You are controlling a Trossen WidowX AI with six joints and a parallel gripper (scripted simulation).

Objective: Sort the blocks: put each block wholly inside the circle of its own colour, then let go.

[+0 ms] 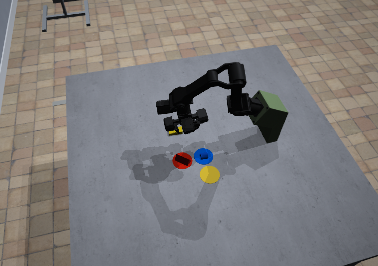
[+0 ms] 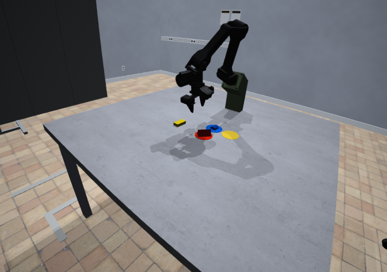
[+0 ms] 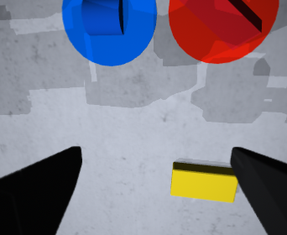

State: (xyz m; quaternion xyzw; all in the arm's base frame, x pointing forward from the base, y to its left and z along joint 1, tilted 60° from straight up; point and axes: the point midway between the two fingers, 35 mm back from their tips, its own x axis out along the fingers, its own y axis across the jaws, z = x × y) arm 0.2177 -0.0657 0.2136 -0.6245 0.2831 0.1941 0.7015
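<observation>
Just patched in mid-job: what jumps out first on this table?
Three coloured circles cluster mid-table: the red block lies in the red circle, the blue block in the blue circle, while the yellow circle holds nothing. The yellow block lies apart, beneath the open gripper.
</observation>
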